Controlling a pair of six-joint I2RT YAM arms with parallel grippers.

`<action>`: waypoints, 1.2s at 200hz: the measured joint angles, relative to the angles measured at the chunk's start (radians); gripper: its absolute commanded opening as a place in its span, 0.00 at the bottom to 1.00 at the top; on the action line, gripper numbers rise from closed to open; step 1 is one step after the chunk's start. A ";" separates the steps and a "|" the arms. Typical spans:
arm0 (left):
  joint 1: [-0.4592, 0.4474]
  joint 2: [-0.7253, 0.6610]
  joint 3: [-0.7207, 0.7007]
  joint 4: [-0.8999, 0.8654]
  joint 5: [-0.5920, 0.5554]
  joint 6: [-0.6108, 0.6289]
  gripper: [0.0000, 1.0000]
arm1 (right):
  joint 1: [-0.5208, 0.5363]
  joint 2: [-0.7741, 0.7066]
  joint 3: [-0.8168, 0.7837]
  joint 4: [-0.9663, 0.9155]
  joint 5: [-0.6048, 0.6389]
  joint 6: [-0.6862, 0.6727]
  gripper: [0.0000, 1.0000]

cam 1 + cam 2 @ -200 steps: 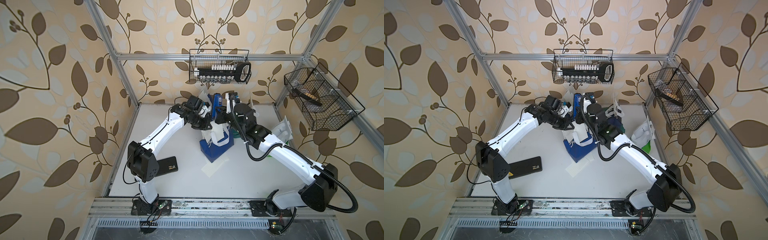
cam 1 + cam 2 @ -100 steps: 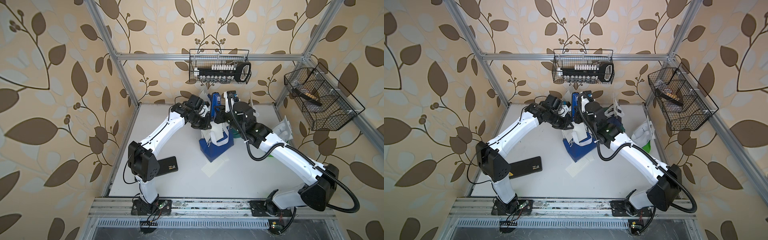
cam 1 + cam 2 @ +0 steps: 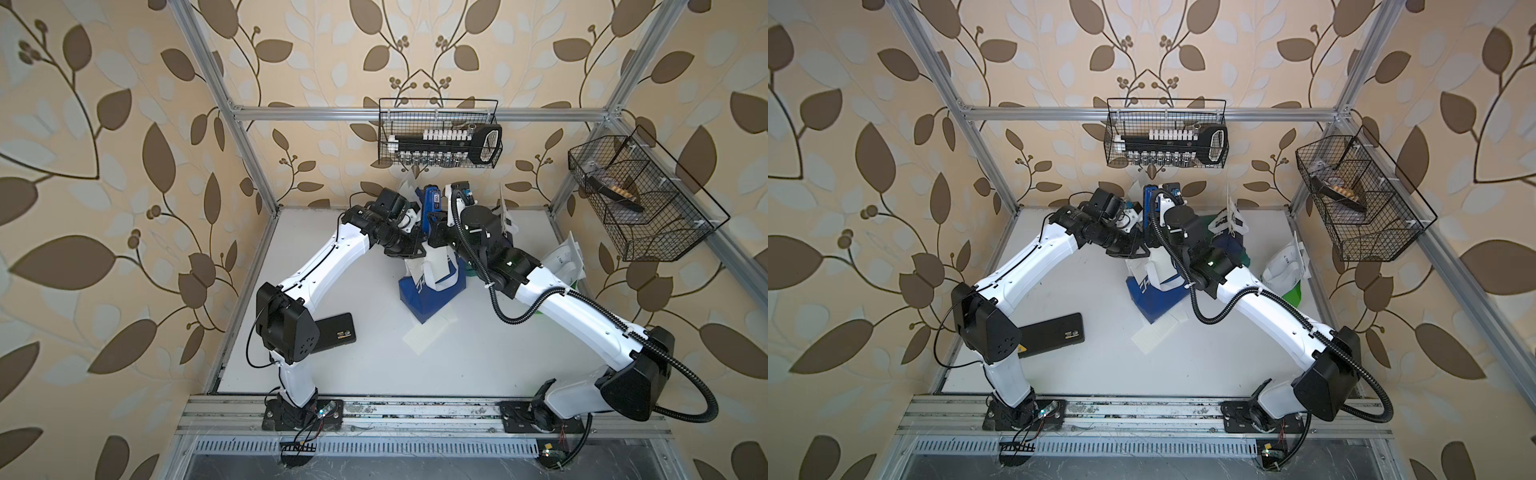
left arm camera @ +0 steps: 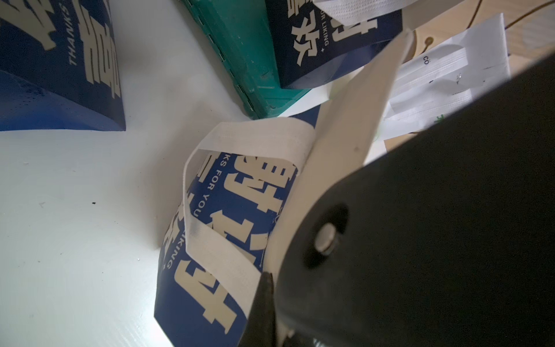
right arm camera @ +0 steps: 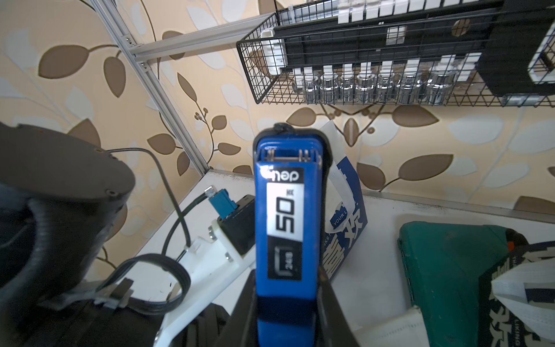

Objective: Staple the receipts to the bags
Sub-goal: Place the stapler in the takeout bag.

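Moved: right gripper (image 5: 286, 288) crept slightly toward the left arm.
Right grip: clamped on the stapler (image 5: 286, 225).
Left gripper (image 4: 276, 264): pinched a pale sheet (image 4: 354, 120), likely a receipt, at the blue bag (image 4: 240, 210) rim.
Meaning: probably aligning; staple not yet driven.

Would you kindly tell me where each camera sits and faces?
Top views: high above the front rail, looking down on the white table; the left arm and right arm show whole.
Left wrist: on the left arm, facing a navy paper bag with cream characters; the black left gripper shows.
Right wrist: on the right arm, facing the back wall along the blue stapler in the right gripper; part of the left arm shows.
Shared: both wrist views show the flat green plastic case.
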 measured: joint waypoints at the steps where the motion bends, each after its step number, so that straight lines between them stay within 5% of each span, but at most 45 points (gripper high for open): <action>1: 0.000 0.000 0.000 0.001 0.001 0.000 0.00 | 0.001 0.000 0.000 0.000 0.000 0.000 0.00; 189: 0.015 -0.001 -0.024 0.029 0.063 -0.040 0.00 | 0.058 -0.007 -0.100 0.033 0.127 -0.109 0.00; 240: 0.015 -0.021 -0.080 0.062 0.055 0.061 0.00 | 0.058 -0.043 -0.167 0.056 0.111 -0.140 0.00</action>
